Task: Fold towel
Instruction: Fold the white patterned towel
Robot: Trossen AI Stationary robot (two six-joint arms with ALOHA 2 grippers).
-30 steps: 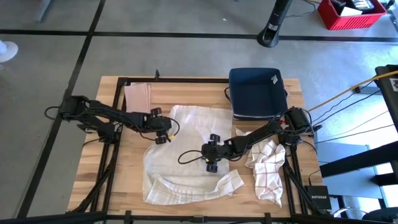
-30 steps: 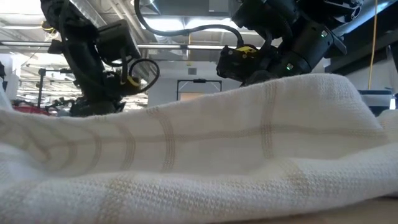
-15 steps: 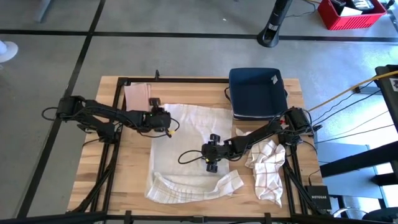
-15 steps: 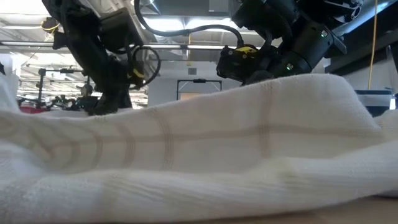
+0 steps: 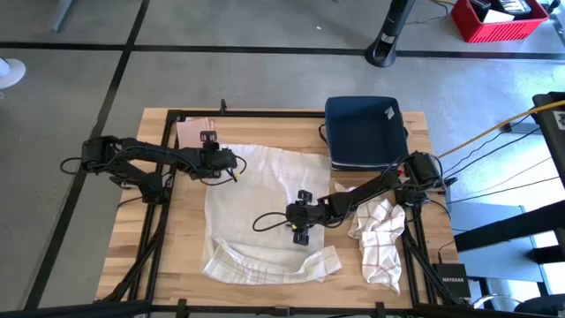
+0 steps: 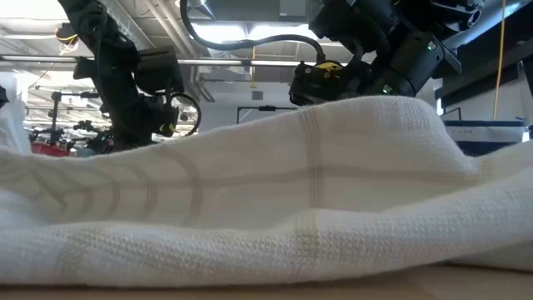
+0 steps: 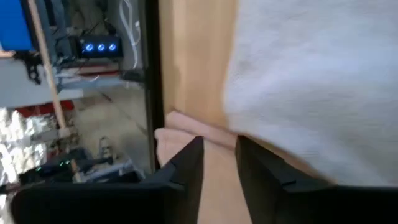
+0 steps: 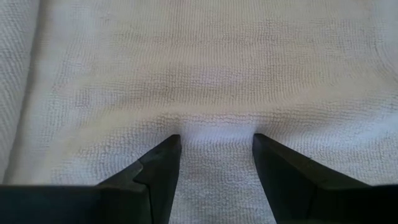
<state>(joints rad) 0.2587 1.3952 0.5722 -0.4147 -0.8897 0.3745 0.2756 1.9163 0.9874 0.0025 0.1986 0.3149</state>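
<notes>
The white towel (image 5: 260, 208) is spread in the middle of the frame, its lower edge rolled up. It is pinned by the right gripper (image 5: 303, 221), jaws apart and pressed down, probably so it does not slide. The left gripper (image 5: 218, 160), at the towel's upper left corner, is seen with fingers slightly parted and nothing between them.

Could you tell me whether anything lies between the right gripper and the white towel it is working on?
Nothing visible does: the right gripper points open straight onto the white towel, with only bare cloth between its fingers.

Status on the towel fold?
Barely begun: the white woven towel lies mostly spread, only its near edge bunched. In hand: the right pincer is open, pressing its middle; the left pincer is at the far-left corner. Every fold remains.
</notes>
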